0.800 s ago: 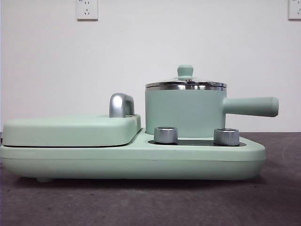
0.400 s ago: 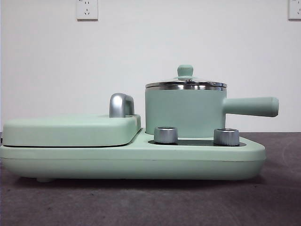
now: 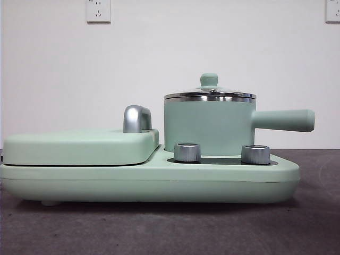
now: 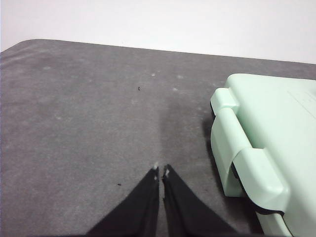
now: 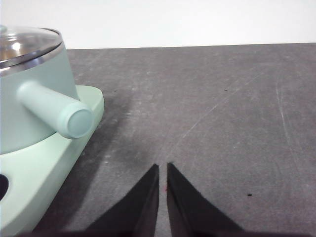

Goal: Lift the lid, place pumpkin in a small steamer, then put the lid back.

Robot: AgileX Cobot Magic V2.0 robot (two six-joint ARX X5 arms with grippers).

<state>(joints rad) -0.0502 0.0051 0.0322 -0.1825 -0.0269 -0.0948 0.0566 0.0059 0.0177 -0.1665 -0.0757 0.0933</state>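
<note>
Moved: nothing since 1.0 s ago | lid [image 3: 210, 93] sits on small steamer [image 3: 207, 126], pumpkin unseen | left gripper [image 4: 161, 172] and right gripper [image 5: 162, 168] off the steamer, over bare table, jaws nearly closed, empty | risk: small knob [image 3: 209, 79] slips from pinch, lid drops onto steamer rim.

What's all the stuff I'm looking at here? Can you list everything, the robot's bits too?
Pot: one, mint green with a chrome rim and a long side handle, standing on the cooker's right part.
Lid: one, clear glass with a small green knob, sitting on the pot.
Cooker base: one, mint green, on the table.
Flat cover: one, mint green with a chrome handle, on the cooker's left part.
Dials: two, silver, in front of the pot.
Table: one, dark grey.
Wall sockets: two, white, high on the wall.
Left gripper: one, black, jaws together, above bare table beside the cooker.
Right gripper: one, black, jaws together, above bare table near the pot's handle.
</note>
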